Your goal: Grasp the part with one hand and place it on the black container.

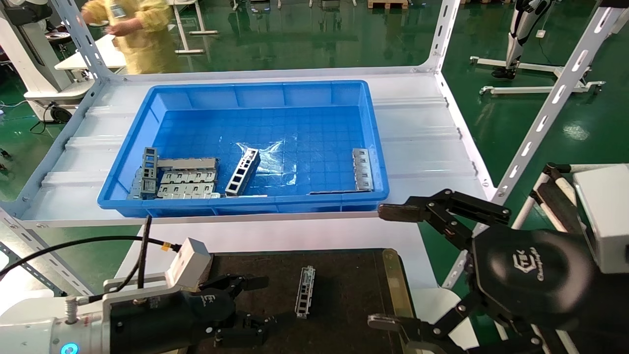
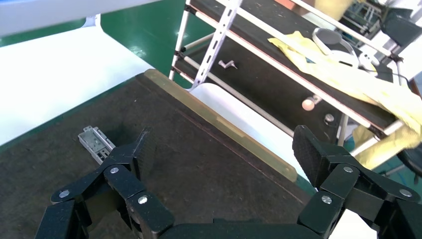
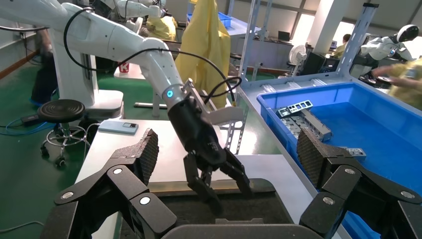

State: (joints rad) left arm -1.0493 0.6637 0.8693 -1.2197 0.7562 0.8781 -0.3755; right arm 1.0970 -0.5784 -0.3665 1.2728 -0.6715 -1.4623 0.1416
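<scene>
The part (image 1: 304,292), a narrow silver-grey channel bar, lies flat on the black container (image 1: 344,295), near its middle. It also shows in the left wrist view (image 2: 96,143) on the dark felt (image 2: 199,159). My left gripper (image 1: 258,306) is open and empty, high over the container just left of the part, which lies beside one finger (image 2: 142,149). My right gripper (image 1: 385,267) is open wide and empty, at the container's right edge, above the brass strip (image 1: 393,280). The right wrist view shows my left gripper (image 3: 219,184) over the container (image 3: 259,206).
A deep blue bin (image 1: 123,196) stands on the white shelf behind the container. It holds a silver-grey ladder-like bar (image 1: 243,172), flat tabbed plates (image 1: 189,183) and another plate (image 1: 362,168). White slotted frame posts (image 1: 540,118) rise at the right. A person in yellow (image 1: 142,29) stands far left.
</scene>
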